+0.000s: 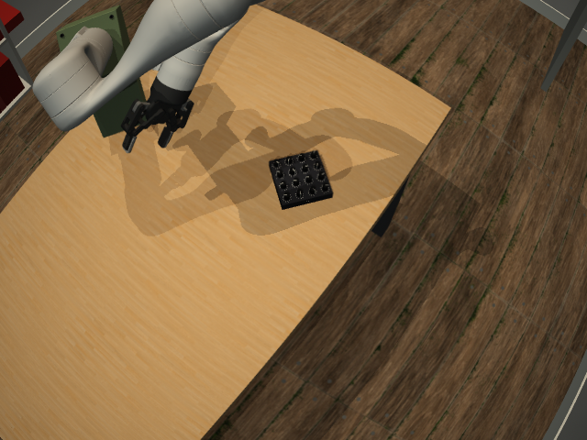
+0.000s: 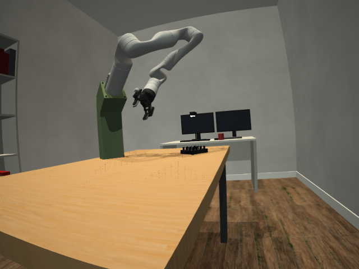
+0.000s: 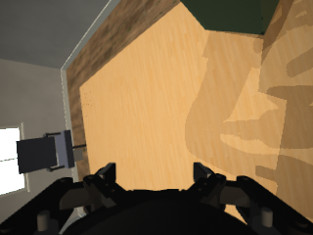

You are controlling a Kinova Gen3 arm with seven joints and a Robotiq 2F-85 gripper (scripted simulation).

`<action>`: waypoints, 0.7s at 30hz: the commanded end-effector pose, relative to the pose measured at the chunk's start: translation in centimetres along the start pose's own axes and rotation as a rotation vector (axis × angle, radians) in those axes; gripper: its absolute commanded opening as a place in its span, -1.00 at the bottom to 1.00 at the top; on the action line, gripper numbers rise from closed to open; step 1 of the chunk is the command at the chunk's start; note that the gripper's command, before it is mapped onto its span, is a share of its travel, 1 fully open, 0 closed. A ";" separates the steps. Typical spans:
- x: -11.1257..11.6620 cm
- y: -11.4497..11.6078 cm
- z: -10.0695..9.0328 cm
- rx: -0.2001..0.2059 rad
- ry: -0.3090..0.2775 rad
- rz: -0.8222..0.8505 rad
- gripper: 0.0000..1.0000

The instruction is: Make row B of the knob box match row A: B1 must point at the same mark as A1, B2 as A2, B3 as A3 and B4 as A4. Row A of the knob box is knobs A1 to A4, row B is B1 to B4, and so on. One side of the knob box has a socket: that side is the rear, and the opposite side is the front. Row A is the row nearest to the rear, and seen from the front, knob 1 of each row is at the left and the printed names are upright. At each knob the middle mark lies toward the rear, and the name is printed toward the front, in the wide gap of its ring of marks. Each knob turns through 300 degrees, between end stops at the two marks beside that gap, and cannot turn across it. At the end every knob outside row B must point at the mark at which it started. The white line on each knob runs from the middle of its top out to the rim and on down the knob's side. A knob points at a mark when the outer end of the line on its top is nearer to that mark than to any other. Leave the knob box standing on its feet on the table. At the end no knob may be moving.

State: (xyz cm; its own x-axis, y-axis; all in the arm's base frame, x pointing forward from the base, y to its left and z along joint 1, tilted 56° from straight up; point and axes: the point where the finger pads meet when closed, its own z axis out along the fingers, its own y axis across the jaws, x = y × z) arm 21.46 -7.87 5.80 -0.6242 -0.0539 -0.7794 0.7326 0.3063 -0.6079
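Hovering high beside our pedestal (image 1: 115, 115), our gripper (image 1: 147, 140) hangs released, well apart from the box (image 1: 300, 180) near the table's (image 1: 142, 307) right edge.

A light wooden table (image 1: 142, 293) carries the black knob box (image 1: 300, 180) and a green pedestal (image 2: 110, 130).

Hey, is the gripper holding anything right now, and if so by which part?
Nothing is held. The black two-finger gripper hangs open in the air near the green pedestal, well apart from the black knob box.
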 end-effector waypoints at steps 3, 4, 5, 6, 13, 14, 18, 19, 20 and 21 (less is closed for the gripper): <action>0.4 2.0 0.9 -0.029 0.040 0.184 1.00; 0.4 2.5 1.1 -0.037 0.052 0.233 1.00; 0.5 3.1 1.3 -0.045 0.063 0.284 1.00; 0.5 3.7 1.4 -0.053 0.075 0.334 1.00; 0.1 6.9 2.2 -0.096 0.138 0.588 1.00; 0.0 7.6 2.3 -0.105 0.151 0.639 1.00; 0.0 7.6 2.3 -0.105 0.151 0.639 1.00; 0.0 7.6 2.3 -0.105 0.151 0.639 1.00; 0.0 7.6 2.3 -0.105 0.151 0.639 1.00; 0.0 7.6 2.3 -0.105 0.151 0.639 1.00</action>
State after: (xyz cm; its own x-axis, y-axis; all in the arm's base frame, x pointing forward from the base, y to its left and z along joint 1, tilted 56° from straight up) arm 27.67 -7.71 0.87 -0.1117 0.3020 -0.9467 0.9463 0.3232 -0.0086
